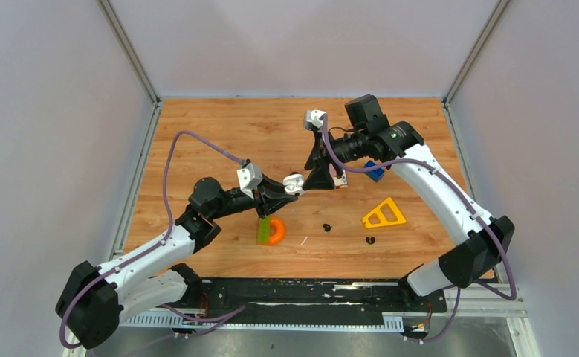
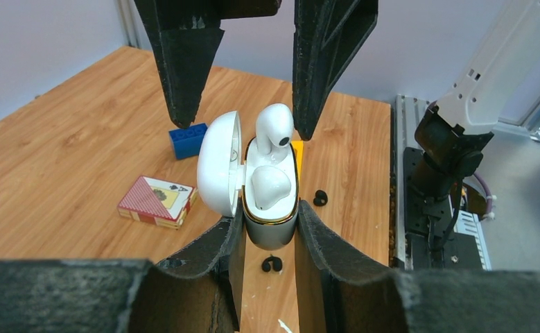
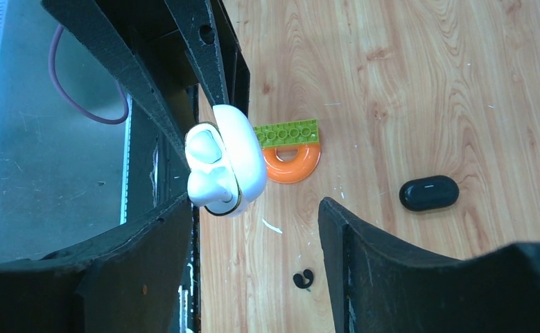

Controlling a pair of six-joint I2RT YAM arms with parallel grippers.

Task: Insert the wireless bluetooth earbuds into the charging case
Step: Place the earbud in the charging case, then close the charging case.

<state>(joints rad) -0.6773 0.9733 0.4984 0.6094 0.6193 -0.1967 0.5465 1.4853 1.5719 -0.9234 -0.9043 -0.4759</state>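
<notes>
1. The charging case [image 2: 270, 234] sits between the left fingers [image 2: 208, 257], above the counter [image 1: 219, 126], its lid [image 2: 218, 163] at its left in the left wrist view.
2. One earbud [image 2: 272, 186] lies in the case; another [image 2: 275, 128] stands partly out at its far end, between the right fingers [image 2: 184, 62].
3. On the counter, an arch block [image 1: 271, 231] lies left, a triangular piece [image 1: 383, 214] right, one loose earbud [image 1: 326, 227] between them, another [image 1: 370, 240] just before the piece.
4. A card deck [image 2: 157, 201] and a brick [image 1: 375, 171] lie behind.

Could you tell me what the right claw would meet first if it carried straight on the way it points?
Most likely the white earbud sticking up from the open charging case that the left claw grips. The right claw is open, straddling its top; depth is hard to judge.
</notes>
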